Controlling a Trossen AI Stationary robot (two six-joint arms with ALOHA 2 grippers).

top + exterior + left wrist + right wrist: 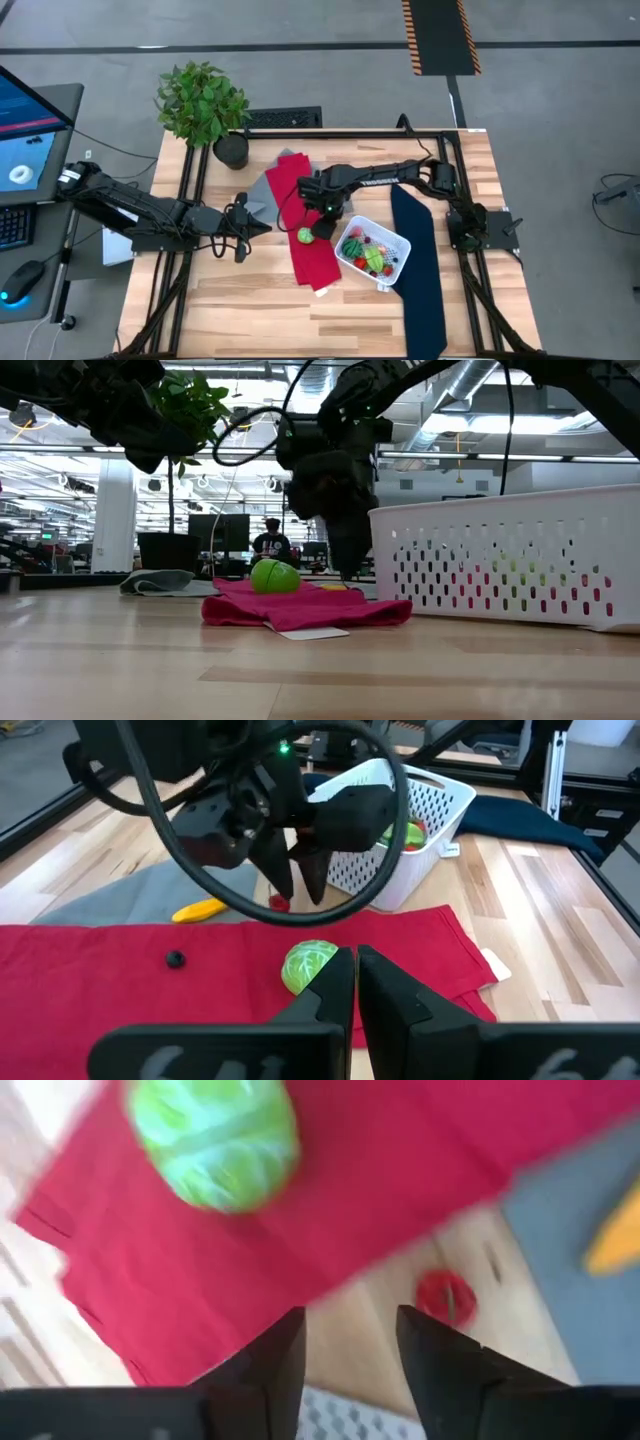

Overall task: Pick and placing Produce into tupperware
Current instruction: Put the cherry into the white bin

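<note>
Produce left outside, from the left: left gripper [262, 228] waits pressed together, green ball [305, 236] lies on red cloth [310, 250], right gripper [322, 226] is spread over small red piece [445, 1295]; tupperware [398, 270] is part-filled. Descent and pinch are needed.

A wooden table [250, 310] is carrying a red cloth [310, 255] at its middle. Right of that cloth a white tub [398, 262] is sitting, and beyond it a navy cloth [420, 270]. Behind the red cloth a grey cloth [262, 192] and a potted plant [205, 105] are resting. A small red piece [445, 1295] is lying on bare wood beside the red cloth's edge.
</note>
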